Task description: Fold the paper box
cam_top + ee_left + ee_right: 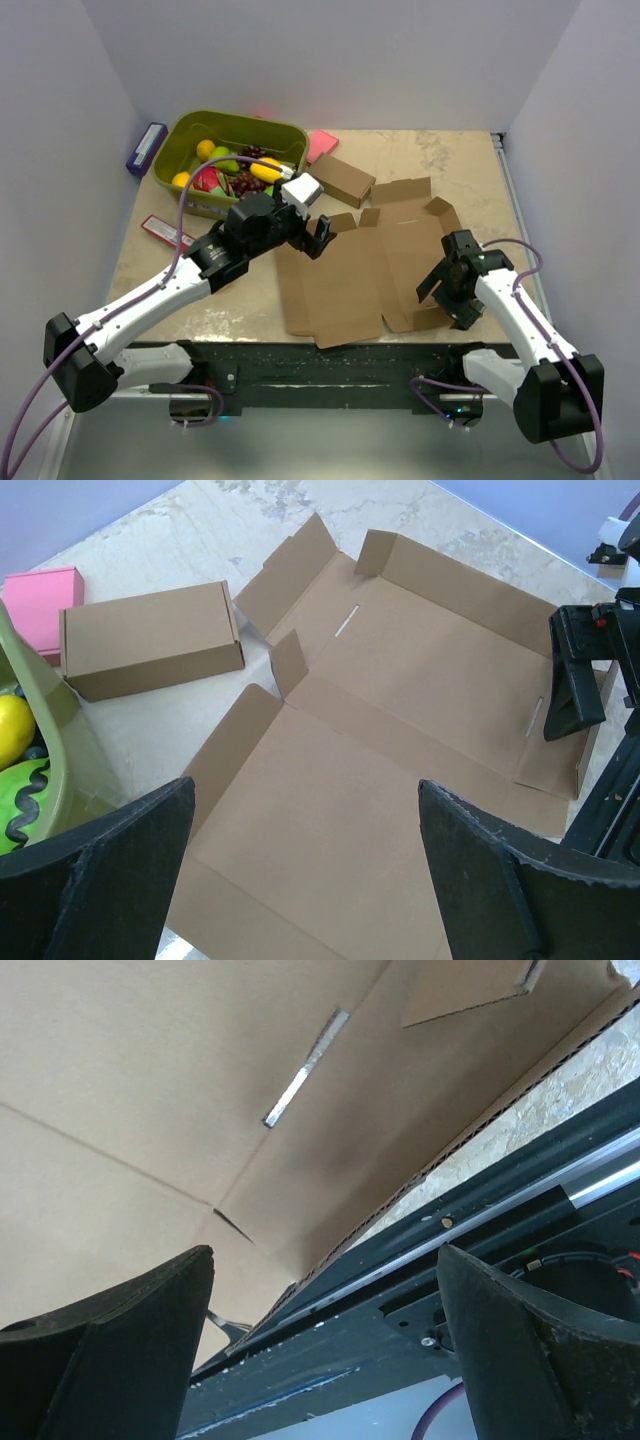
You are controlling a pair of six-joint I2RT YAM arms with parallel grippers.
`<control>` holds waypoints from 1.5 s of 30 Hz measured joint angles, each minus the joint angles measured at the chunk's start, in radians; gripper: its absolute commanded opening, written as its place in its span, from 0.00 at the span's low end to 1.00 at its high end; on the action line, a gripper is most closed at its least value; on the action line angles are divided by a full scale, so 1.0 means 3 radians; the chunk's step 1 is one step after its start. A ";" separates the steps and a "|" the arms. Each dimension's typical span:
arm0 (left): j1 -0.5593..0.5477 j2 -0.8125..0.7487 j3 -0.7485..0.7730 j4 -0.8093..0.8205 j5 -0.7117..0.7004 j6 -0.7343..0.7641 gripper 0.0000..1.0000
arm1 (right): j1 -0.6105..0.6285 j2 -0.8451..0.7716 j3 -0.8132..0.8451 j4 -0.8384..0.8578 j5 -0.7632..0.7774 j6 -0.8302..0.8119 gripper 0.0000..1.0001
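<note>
The paper box [365, 265] lies mostly flat in the middle of the table as a brown die-cut sheet, with its far and side flaps tilted up. My left gripper [318, 238] hovers open above the sheet's left part; in the left wrist view its jaws [305, 790] frame bare cardboard [400, 720] and hold nothing. My right gripper [445, 292] stands open at the sheet's near right corner. In the right wrist view, the right gripper [325, 1255] spans the sheet's near edge [150, 1090] and the table's dark front rail [450, 1260], empty.
A small closed brown box [342, 178] sits just beyond the sheet. A green basket [190, 125] of toy fruit stands at the back left, a pink block [320, 145] beside it. A purple-blue object [147, 148] and a red-white packet [165, 232] lie at the left edge.
</note>
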 measured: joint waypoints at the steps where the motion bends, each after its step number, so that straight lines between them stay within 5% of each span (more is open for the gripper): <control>1: 0.0000 0.0000 -0.0001 -0.0003 -0.0004 -0.0001 0.97 | 0.0000 0.0028 -0.0004 0.0008 0.0003 0.0015 0.94; 15: -0.0004 0.0000 -0.0020 -0.0003 -0.0060 0.0000 0.97 | 0.0000 0.0158 -0.0211 0.0300 0.0010 0.0065 0.60; 20: -0.0004 0.0000 -0.0020 -0.0004 -0.0070 0.0001 0.97 | 0.0000 0.0146 -0.0238 0.0333 -0.0064 0.0058 0.56; 26: -0.0004 0.0000 -0.0020 -0.0003 -0.0153 0.0010 0.97 | 0.0000 -0.0046 -0.0116 0.0258 -0.0153 0.0055 0.19; 36: -0.0004 -0.0010 -0.0028 -0.0003 -0.0206 0.0013 0.99 | -0.0018 -0.0505 0.0188 0.0118 -0.0163 0.0122 0.00; 45: 0.0070 -0.0272 -0.0094 0.0000 -0.0226 0.0071 1.00 | -0.0011 -0.0776 0.1082 -0.0121 0.0070 -0.0085 0.00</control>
